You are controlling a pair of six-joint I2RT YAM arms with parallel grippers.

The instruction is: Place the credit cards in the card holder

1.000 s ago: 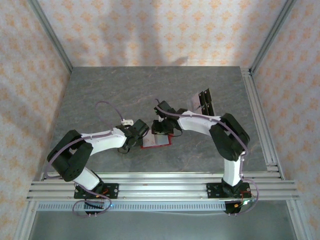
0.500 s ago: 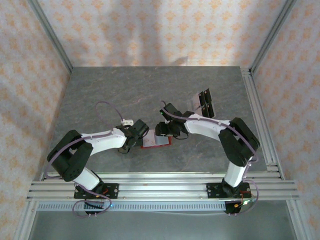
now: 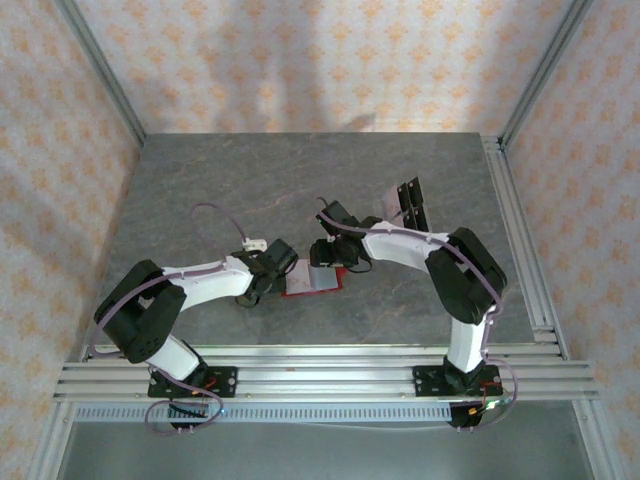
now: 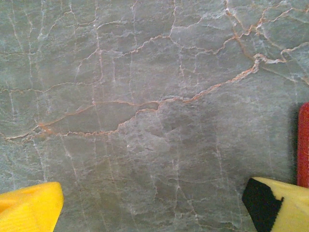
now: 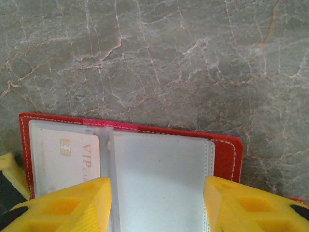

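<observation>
Top external: card holder (image 3: 312, 283) lies open at the table's (image 3: 200, 190) front middle, left gripper (image 3: 280, 272) at its left edge, right gripper (image 3: 325, 262) over it. Loose credit cards (image 3: 408, 203) lie close together right of centre, behind the right arm, bare stone around them. Left wrist: fingers (image 4: 29, 210) spread wide and empty, the holder's red edge beside one. Right wrist: jaws parted over the pale lining, gripping nothing, perhaps touching it; VIP card (image 5: 65, 162) in the left pocket.

Grey veined stone-look tabletop (image 3: 220, 190), pale walls (image 3: 300, 60) with orange floral pattern, aluminium rails (image 3: 330, 365) along the edges.
</observation>
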